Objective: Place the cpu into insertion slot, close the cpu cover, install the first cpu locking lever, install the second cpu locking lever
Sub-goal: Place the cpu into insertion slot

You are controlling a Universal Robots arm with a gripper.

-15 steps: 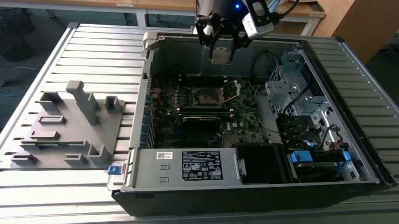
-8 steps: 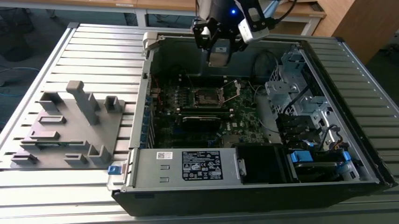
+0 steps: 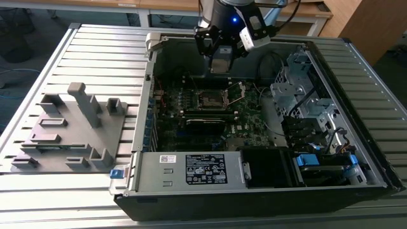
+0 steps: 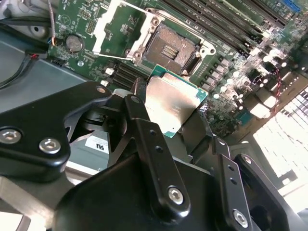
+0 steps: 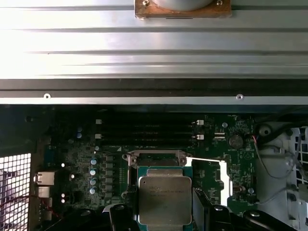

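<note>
My gripper (image 4: 174, 111) is shut on the cpu (image 4: 175, 96), a flat silver-topped chip with a green rim, held by two opposite edges between black fingers (image 4: 139, 103). In the exterior view the gripper (image 3: 220, 67) hangs above the far end of the green motherboard, higher than and behind the insertion slot (image 3: 212, 98). The slot (image 4: 168, 48) is bare, its dark contact field exposed. The cpu cover (image 4: 118, 26) stands swung open beside it. In the first wrist view the cpu (image 5: 161, 192) hides most of the slot (image 5: 156, 158), with the cover (image 5: 224, 175) off to one side.
The motherboard lies inside an open computer case (image 3: 143, 143) on a slatted metal table. Long memory slots (image 4: 216, 24) run beside the socket. A drive cage and cables (image 3: 305, 109) fill the exterior view's right. A grey fixture (image 3: 70, 129) sits at its left.
</note>
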